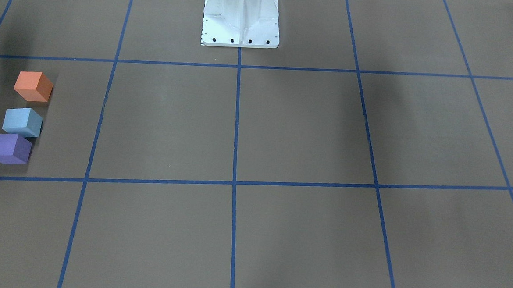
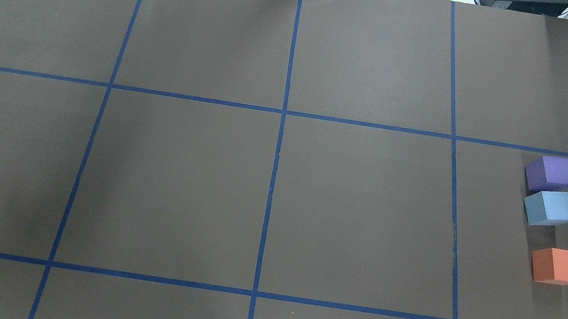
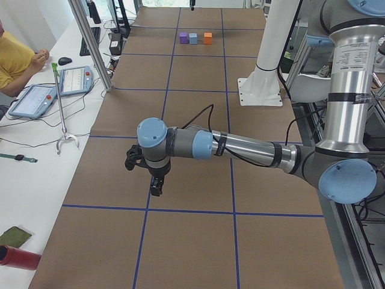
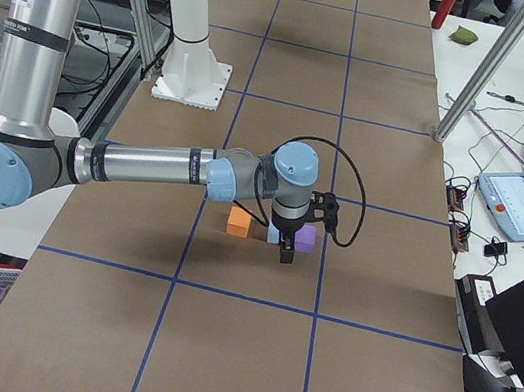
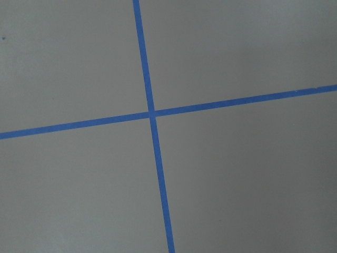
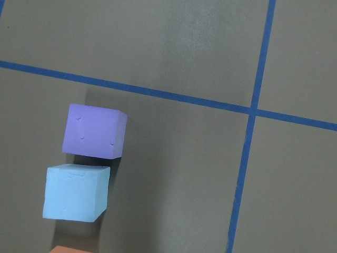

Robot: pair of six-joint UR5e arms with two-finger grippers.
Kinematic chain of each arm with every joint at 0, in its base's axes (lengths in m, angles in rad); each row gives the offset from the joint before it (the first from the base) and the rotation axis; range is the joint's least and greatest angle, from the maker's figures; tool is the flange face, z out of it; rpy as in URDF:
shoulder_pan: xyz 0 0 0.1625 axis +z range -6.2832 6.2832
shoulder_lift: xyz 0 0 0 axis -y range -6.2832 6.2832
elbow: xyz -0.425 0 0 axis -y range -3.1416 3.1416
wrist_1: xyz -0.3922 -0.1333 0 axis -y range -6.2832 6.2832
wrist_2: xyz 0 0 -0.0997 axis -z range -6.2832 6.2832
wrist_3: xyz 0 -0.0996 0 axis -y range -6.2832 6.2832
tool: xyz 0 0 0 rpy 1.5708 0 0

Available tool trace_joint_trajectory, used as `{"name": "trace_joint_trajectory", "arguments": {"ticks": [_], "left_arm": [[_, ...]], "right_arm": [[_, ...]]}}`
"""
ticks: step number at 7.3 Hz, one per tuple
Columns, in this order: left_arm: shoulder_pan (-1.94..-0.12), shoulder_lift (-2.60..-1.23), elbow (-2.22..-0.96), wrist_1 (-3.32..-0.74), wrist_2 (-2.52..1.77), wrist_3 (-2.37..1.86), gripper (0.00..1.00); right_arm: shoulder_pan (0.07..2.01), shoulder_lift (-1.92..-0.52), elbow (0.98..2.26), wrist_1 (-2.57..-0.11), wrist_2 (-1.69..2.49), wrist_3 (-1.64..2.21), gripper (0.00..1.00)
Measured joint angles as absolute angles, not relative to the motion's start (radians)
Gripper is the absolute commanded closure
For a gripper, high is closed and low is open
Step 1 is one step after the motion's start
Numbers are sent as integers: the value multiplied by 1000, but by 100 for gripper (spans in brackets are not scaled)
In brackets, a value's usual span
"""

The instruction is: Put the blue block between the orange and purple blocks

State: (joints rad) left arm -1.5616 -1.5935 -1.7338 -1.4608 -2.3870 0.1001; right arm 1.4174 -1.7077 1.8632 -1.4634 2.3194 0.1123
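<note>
Blocks sit in a short row on the brown paper table [image 2: 354,215] at the robot's right end. The blue block [image 2: 550,208] lies between the purple block [image 2: 549,173] and the orange block [image 2: 559,267]. It is tight up to the purple one, with a clear gap on the orange side.

From the right end, the right gripper [image 4: 285,253] hangs above that row, its tips in front of the blue block and half hiding it, orange to one side and purple to the other. I cannot tell how its jaws stand.

The left gripper [image 3: 156,188] hangs well away at the other end, over a blue tape line [image 3: 180,209]; its jaws I cannot judge either.

The white pedestal [image 1: 241,18] stands at mid-table. An operator in yellow [image 3: 15,57] sits by the tablets [image 3: 33,99].
</note>
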Motion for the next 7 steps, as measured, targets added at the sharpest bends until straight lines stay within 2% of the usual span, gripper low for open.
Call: {"name": "trace_joint_trajectory", "arguments": {"ticks": [7], "left_arm": [[-1562, -1584, -1740, -1465, -2388, 103, 0]], "right_arm": [[1416, -1698, 1864, -1462, 2319, 114, 0]]}}
